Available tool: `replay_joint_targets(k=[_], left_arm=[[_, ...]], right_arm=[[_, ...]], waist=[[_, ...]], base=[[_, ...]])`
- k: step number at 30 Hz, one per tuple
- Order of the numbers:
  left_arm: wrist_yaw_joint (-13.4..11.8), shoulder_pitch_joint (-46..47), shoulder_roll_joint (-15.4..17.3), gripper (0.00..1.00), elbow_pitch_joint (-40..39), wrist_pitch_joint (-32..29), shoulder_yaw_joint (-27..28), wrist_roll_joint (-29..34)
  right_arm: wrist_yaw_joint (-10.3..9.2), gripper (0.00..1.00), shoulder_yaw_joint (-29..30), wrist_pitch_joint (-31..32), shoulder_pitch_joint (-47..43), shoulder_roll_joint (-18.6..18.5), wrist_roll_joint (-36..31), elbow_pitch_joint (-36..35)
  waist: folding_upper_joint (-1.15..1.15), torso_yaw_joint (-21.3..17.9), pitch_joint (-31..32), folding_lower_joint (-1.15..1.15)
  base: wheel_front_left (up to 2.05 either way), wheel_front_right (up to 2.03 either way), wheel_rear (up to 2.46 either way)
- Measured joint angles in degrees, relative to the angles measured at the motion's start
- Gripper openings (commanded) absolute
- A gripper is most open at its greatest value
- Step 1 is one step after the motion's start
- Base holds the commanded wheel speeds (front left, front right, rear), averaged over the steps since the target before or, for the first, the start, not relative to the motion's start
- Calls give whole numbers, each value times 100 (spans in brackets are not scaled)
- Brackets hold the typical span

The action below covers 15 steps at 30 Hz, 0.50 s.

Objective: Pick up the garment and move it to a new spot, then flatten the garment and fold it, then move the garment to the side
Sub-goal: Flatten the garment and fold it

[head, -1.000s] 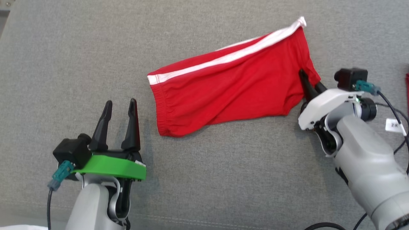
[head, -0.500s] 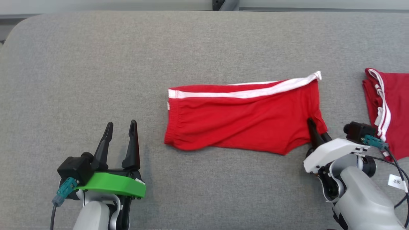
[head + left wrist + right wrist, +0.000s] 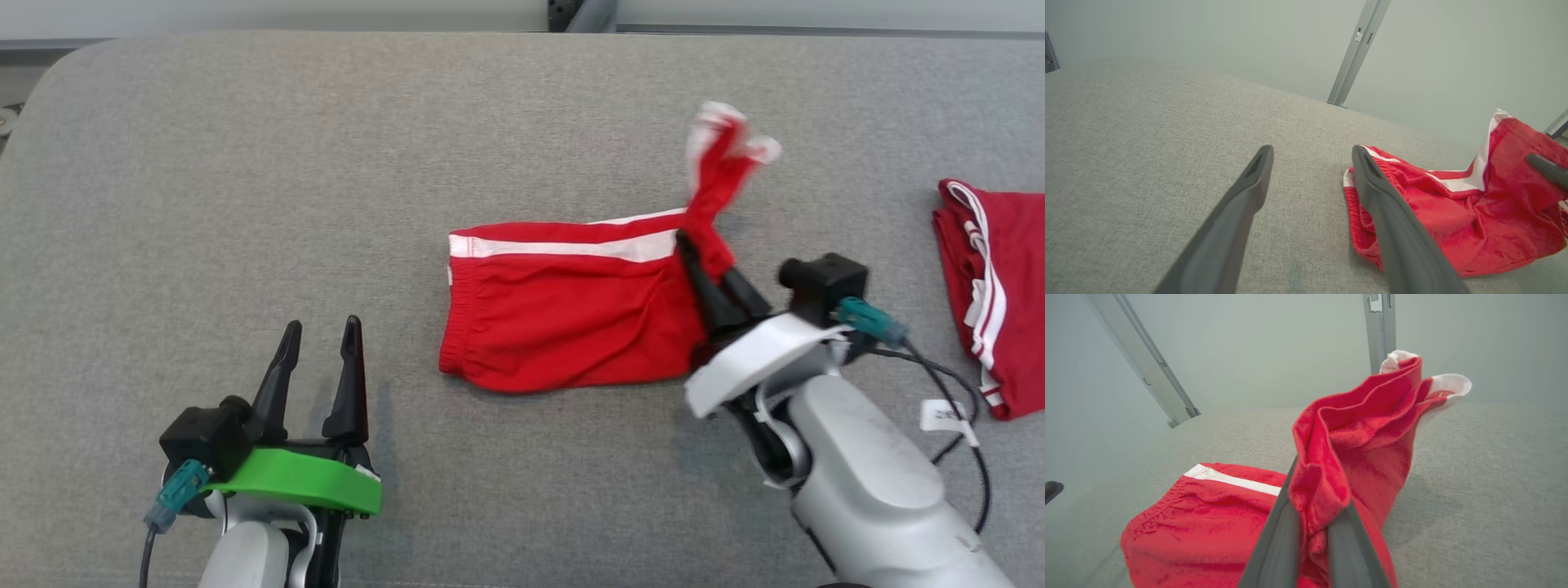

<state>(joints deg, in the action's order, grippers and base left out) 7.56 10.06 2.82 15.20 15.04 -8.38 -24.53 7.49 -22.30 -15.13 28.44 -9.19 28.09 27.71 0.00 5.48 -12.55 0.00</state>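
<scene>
The garment (image 3: 563, 318) is a pair of red shorts with a white side stripe, lying on the grey cushioned surface (image 3: 326, 163). My right gripper (image 3: 704, 260) is shut on its right end and holds that end lifted, so the cloth (image 3: 1355, 433) bunches upward between the fingers. The waistband end (image 3: 1367, 212) still rests flat on the surface. My left gripper (image 3: 320, 335) stands open at the lower left, a short way left of the waistband, touching nothing.
A second red garment with white stripes (image 3: 992, 286) lies folded at the right edge of the surface. Metal frame posts (image 3: 1380, 330) stand behind the far edge. Cables (image 3: 939, 384) trail from the right wrist.
The right gripper has swung up and leftward with the garment's right end, raising and bunching it over the rest. The head camera shifted earlier. The left arm has barely moved.
</scene>
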Motion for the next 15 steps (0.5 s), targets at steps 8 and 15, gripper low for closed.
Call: replay_joint_targets(k=[8, 15], left_arm=[[0, 11, 0, 100, 3, 1, -114, -136], [0, -1, 2, 100, 22, 0, -96, -165]], right_arm=[[0, 0, -1495, 0, 506, 269, 207, 260], [0, 0, -2034, 1, 691, 493, 394, 964]], waist=[[0, 379, -18, 0], [0, 701, -5, 0]], base=[[0, 0, 0], [0, 0, 0]])
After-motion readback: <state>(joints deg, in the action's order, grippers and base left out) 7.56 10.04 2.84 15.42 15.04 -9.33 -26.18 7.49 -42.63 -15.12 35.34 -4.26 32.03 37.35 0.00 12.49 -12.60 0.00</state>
